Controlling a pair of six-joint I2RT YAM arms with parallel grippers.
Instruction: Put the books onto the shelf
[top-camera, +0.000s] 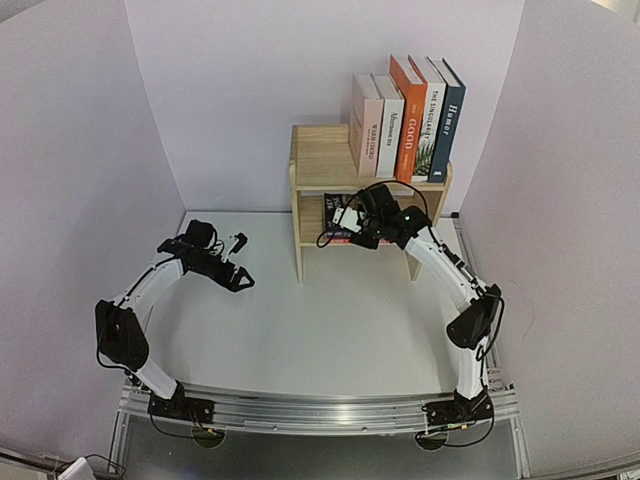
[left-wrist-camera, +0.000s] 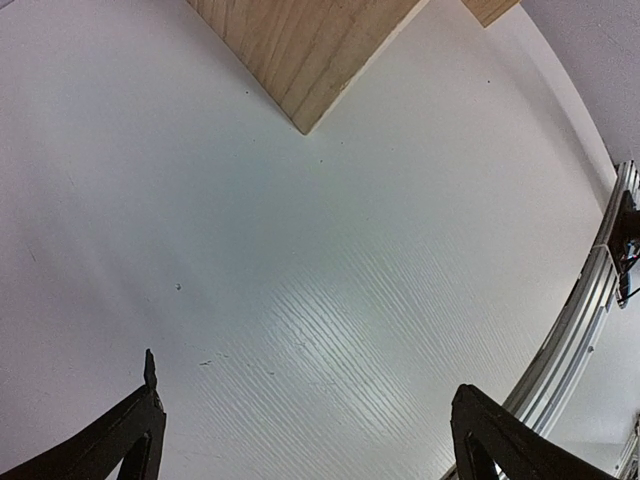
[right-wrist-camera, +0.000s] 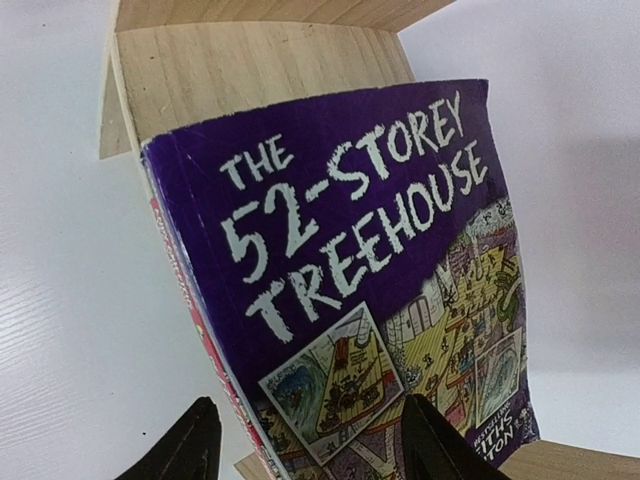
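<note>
Where the pale, straight-grained wooden shelf (top-camera: 318, 160) stands at the far side of the matte white table (top-camera: 330, 320), five books (top-camera: 405, 115) sit upright at the right end of its top tier, with bare board to their left.

Lower tier: glossy purple paperback (right-wrist-camera: 350, 250) lies flat on a red-edged book (right-wrist-camera: 200, 335).

Right gripper (right-wrist-camera: 308, 400) is over its near end, fingers apart, one clear of the spine edge.

Left gripper (left-wrist-camera: 307, 372) is spread wide above the table, near the shelf's left corner.

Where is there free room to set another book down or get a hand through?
Shelf's top tier: left half bare, between its left edge and the five upright books. The table is bare from the shelf's front to the near rail. Crowded: the lower tier, where the right gripper sits at the stacked paperbacks.
</note>
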